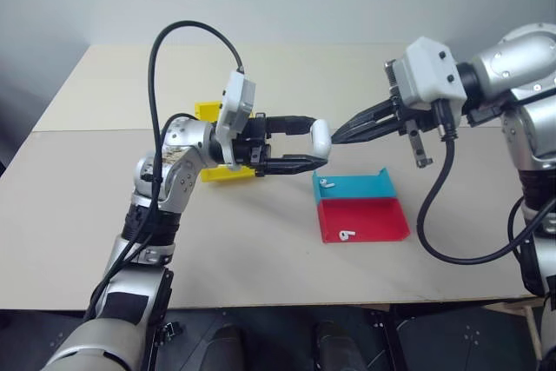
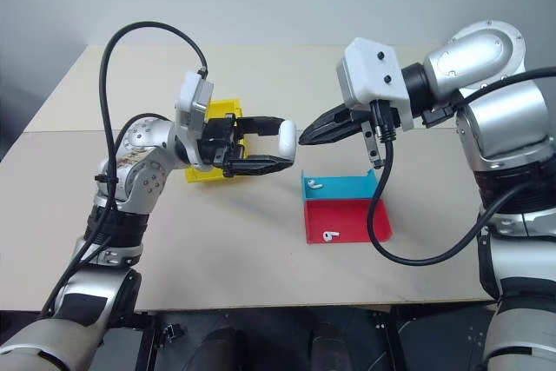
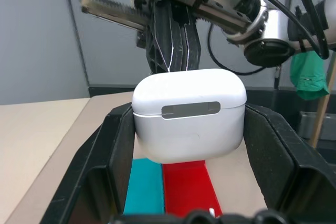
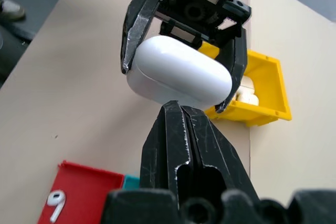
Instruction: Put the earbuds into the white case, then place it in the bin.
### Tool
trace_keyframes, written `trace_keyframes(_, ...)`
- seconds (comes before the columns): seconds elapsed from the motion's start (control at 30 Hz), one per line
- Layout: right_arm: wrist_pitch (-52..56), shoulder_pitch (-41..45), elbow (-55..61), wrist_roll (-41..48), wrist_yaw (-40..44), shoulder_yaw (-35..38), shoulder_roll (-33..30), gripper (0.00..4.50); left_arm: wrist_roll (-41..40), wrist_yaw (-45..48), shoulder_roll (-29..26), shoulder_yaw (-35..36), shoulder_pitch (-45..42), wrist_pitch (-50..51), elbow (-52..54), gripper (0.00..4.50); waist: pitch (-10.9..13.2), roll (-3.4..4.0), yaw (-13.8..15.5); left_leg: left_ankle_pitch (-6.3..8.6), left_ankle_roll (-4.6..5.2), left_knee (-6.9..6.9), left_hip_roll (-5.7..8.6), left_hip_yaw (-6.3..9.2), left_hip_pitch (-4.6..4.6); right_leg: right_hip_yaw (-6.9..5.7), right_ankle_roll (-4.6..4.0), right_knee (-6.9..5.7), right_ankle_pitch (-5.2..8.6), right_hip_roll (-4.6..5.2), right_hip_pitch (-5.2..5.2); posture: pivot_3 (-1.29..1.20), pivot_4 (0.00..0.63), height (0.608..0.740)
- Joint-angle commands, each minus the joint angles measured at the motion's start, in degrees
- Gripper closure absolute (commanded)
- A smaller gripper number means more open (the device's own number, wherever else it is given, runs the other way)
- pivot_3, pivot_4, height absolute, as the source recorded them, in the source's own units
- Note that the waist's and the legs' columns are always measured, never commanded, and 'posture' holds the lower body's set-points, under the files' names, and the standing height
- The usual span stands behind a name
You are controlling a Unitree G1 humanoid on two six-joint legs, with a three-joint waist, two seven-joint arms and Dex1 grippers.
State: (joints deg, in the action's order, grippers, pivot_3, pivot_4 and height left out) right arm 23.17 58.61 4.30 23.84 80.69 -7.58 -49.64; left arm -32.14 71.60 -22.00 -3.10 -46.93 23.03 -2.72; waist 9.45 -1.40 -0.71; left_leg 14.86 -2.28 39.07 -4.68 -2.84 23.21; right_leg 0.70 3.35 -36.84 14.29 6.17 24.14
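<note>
Gripping the white case [image 1: 320, 138] in the left hand [image 1: 314, 142], lid shut, above the tabletop [image 1: 243, 241] near the yellow bin [image 1: 209, 112]. Pointing the right hand [image 1: 340, 135], fingers pressed shut, tip just beside the case. Lying apart in the blue-and-red tray [image 1: 375, 217]: two earbuds [image 1: 326, 183].

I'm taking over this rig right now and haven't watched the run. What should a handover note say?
Left gripper: shut on the white case, held above the table, lid closed.
Right gripper: shut, empty, tips right at the case.
Earbuds: one in the blue tray half, one in the red half.
Yellow bin: behind the left gripper; something white already lies in it.
Done: case picked up.
Left: open the lid, load both earbuds, close, place the case in the bin.
</note>
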Motion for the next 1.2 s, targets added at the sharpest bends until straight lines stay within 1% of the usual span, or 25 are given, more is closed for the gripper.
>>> trace_keyframes(0.03, 7.9, -3.3, 5.7, 6.7, -8.3, 10.3, 0.1, 4.47, -1.4, -2.5, -1.4, 2.5, 1.0, 1.0, 3.8, 1.67, 0.0, 0.0, 0.1, 0.0, 0.01, 0.01, 0.0, 0.0, 0.01, 0.0, 0.0, 0.0, 0.0, 0.0, 0.01, 0.0, 0.15, 0.74)
trace_keyframes(0.1, 11.9, -6.7, 9.0, 10.4, -11.7, 14.9, -0.3, 4.47, -0.8, -4.1, -2.6, 3.2, 2.0, 1.3, 4.9, 1.67, 0.0, 0.0, 0.2, 0.01, 0.01, 0.01, 0.0, 0.01, 0.02, 0.0, 0.0, 0.0, 0.0, 0.0, 0.02, 0.0, 0.15, 0.74)
trace_keyframes(0.2, 18.0, -15.4, 16.8, 15.1, -19.4, 22.1, 0.2, 4.47, 0.9, -9.7, -4.6, 5.5, 4.3, 1.7, 6.9, 1.67, 0.0, 0.0, 0.5, 0.01, 0.02, -0.04, 0.0, 0.02, 0.01, -0.01, 0.0, 0.03, 0.0, 0.0, 0.0, 0.0, 0.15, 0.74)
trace_keyframes(0.27, 22.2, -21.1, 22.2, 18.5, -25.8, 26.0, 2.0, 4.47, 5.1, -19.8, -4.0, 6.6, 5.0, 3.2, 8.0, 1.67, 0.0, -0.01, 0.8, 0.1, 0.17, -0.04, 0.0, 0.02, 0.0, 0.0, 0.0, 0.03, 0.0, 0.0, -0.01, 0.0, 0.15, 0.74)
trace_keyframes(0.33, 25.3, -25.3, 26.6, 21.9, -30.4, 28.3, 3.2, 4.47, 10.1, -33.0, -1.4, 7.6, 4.3, 6.1, 7.5, 1.67, 0.0, -0.01, 1.1, 0.12, 0.2, 0.03, 0.0, 0.04, -0.03, -0.01, 0.0, 0.03, 0.0, 0.0, -0.06, 0.0, 0.15, 0.74)
trace_keyframes(0.37, 25.9, -26.9, 28.4, 22.9, -31.9, 28.8, 3.6, 4.47, 11.9, -38.6, 0.0, 8.1, 3.8, 8.0, 7.0, 1.67, 0.0, -0.01, 1.3, 0.12, 0.21, 0.06, 0.01, 0.03, -0.05, 0.01, 0.0, 0.05, 0.0, 0.01, -0.06, 0.0, 0.15, 0.74)
trace_keyframes(0.5, 27.1, -29.6, 32.3, 26.2, -38.6, 29.0, 5.6, 4.47, 17.7, -49.9, 3.9, 7.2, 3.4, 9.3, 4.6, 1.67, 0.0, -0.03, 1.4, 0.12, 0.21, 0.14, 0.02, 0.06, -0.06, 0.02, 0.0, 0.07, -0.01, 0.01, -0.08, 0.0, 0.15, 0.74)
trace_keyframes(0.6, 27.2, -30.2, 33.9, 27.5, -42.9, 28.1, 6.9, 4.47, 23.9, -60.5, 7.4, 5.8, 1.8, 10.1, 0.6, 1.67, 0.0, -0.04, 1.4, 0.12, 0.21, 0.14, 0.03, 0.06, -0.06, 0.02, 0.0, 0.07, -0.01, 0.01, -0.08, 0.0, 0.15, 0.74)
trace_keyframes(0.7, 27.1, -31.1, 35.0, 28.5, -45.9, 27.9, 7.5, 4.47, 25.8, -68.1, 10.9, 7.6, 0.4, 13.5, -2.0, 1.67, 0.0, -0.04, 1.4, 0.12, 0.21, 0.13, 0.04, 0.07, -0.04, 0.01, 0.0, 0.07, -0.01, 0.01, -0.08, 0.0, 0.15, 0.74)
trace_keyframes(0.8, 26.7, -32.1, 35.8, 29.9, -47.5, 28.2, 7.2, 4.47, 27.1, -69.0, 11.1, 6.8, 0.6, 14.3, -2.8, 1.67, 0.0, -0.04, 1.4, 0.13, 0.24, 0.1, 0.04, 0.08, 0.02, -0.01, 0.02, 0.04, -0.02, 0.0, -0.08, 0.0, 0.15, 0.74)
trace_keyframes(0.87, 26.7, -32.6, 35.9, 30.9, -48.2, 28.4, 6.7, 4.5, 27.1, -68.7, 10.5, 6.6, 0.7, 15.5, -2.9, 0.95, 0.0, -0.04, 1.3, 0.13, 0.23, 0.04, 0.04, 0.05, 0.02, 0.0, 0.02, 0.06, -0.02, 0.01, -0.05, 0.0, 0.15, 0.74)
trace_keyframes(0.9, 26.6, -32.8, 35.9, 31.3, -48.4, 28.4, 6.5, 4.5, 26.9, -68.3, 10.1, 6.7, 0.7, 16.4, -2.9, 0.74, 0.0, -0.04, 1.3, 0.13, 0.23, 0.03, 0.04, 0.05, 0.02, -0.01, 0.02, 0.05, -0.02, 0.01, -0.04, 0.0, 0.15, 0.74)
trace_keyframes(0.97, 26.2, -32.8, 35.6, 31.9, -48.5, 28.4, 6.2, 4.5, 26.8, -67.6, 9.4, 7.0, 0.9, 16.0, -2.2, 0.13, 0.0, -0.04, 1.3, 0.13, 0.23, 0.03, 0.04, 0.05, -0.01, -0.01, 0.02, 0.06, -0.02, 0.01, -0.06, 0.0, 0.15, 0.74)
trace_keyframes(1.0, 26.0, -32.8, 35.4, 32.1, -48.6, 28.3, 6.1, 4.5, 26.7, -67.3, 9.1, 7.0, 0.9, 15.6, -1.8, 0.04, 0.0, -0.04, 1.3, 0.13, 0.24, 0.03, 0.03, 0.05, -0.02, -0.01, 0.02, 0.06, -0.02, 0.01, -0.06, 0.0, 0.15, 0.74)
trace_keyframes(1.03, 25.7, -32.9, 35.1, 32.1, -48.5, 28.2, 5.9, 4.5, 26.3, -66.7, 8.8, 7.1, 1.0, 15.3, -1.2, 0.04, 0.0, -0.04, 1.3, 0.13, 0.24, 0.04, 0.04, 0.05, -0.02, 0.0, 0.02, 0.07, -0.02, 0.01, -0.06, 0.0, 0.15, 0.74)
trace_keyframes(1.07, 25.1, -33.1, 34.5, 31.5, -48.2, 27.9, 5.9, 4.5, 24.8, -63.8, 7.4, 7.2, 1.6, 15.3, 0.5, 0.04, 0.0, -0.04, 1.4, 0.13, 0.23, 0.04, 0.04, 0.05, -0.03, 0.0, 0.02, 0.07, -0.02, 0.01, -0.08, 0.0, 0.15, 0.74)
trace_keyframes(1.13, 22.6, -34.3, 33.3, 28.5, -46.6, 26.8, 5.9, 4.5, 18.7, -56.0, 4.8, 9.7, 3.4, 15.9, 5.0, 0.04, 0.0, -0.04, 1.3, 0.13, 0.23, 0.03, 0.03, 0.06, -0.03, 0.0, 0.02, 0.07, -0.02, 0.01, -0.07, 0.0, 0.15, 0.74)
trace_keyframes(1.17, 21.5, -34.9, 33.0, 27.4, -46.1, 26.4, 5.8, 4.5, 16.6, -53.8, 4.2, 10.7, 4.2, 16.0, 6.5, 0.04, 0.0, -0.04, 1.2, 0.13, 0.23, 0.0, 0.03, 0.05, -0.01, 0.0, 0.02, 0.06, -0.02, 0.01, -0.07, 0.0, 0.15, 0.74)
trace_keyframes(1.2, 20.4, -35.3, 32.0, 25.4, -46.7, 25.3, 6.3, 4.5, 15.7, -51.0, 1.9, 10.7, 5.7, 15.9, 8.6, 0.04, 0.0, -0.04, 1.2, 0.12, 0.21, -0.06, 0.03, 0.05, -0.01, 0.0, 0.02, 0.08, -0.02, 0.01, -0.06, 0.0, 0.15, 0.74)
